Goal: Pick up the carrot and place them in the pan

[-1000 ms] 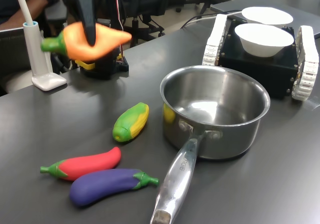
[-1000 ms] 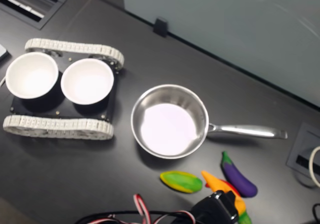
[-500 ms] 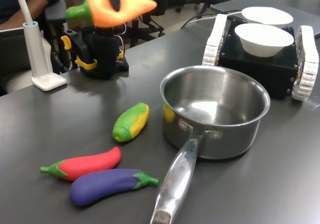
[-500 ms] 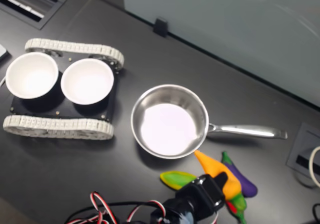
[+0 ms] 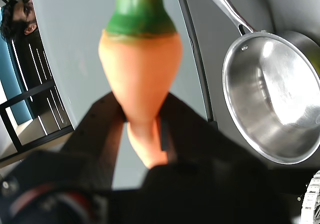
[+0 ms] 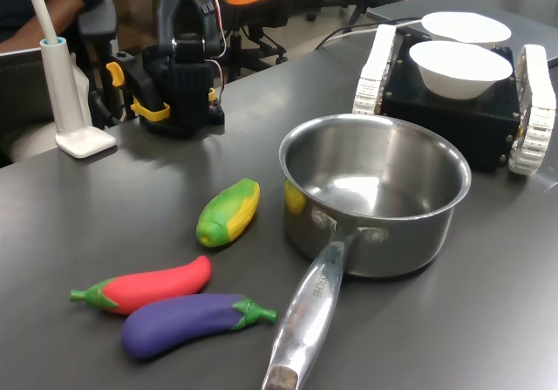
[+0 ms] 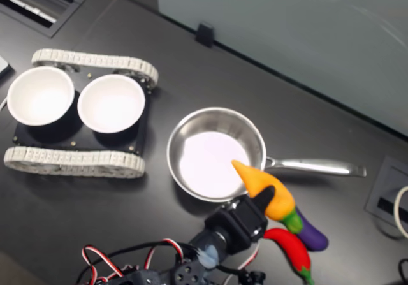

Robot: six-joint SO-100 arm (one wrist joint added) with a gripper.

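The carrot [image 7: 266, 190] is clamped between the black fingers of the hand [image 7: 262, 199] and is held high above the dark surface [image 6: 105, 207]. In the second exterior view its yellow-orange tip is seen over the near rim of the pan [image 7: 191, 122], by the handle joint. The pan is seen empty in both exterior views. On the surface, in the first exterior view, the corn toy [image 6: 227, 212], the red chilli toy [image 6: 144, 287] and the purple aubergine toy [image 6: 187, 321] are laid to the left of the pan's handle.
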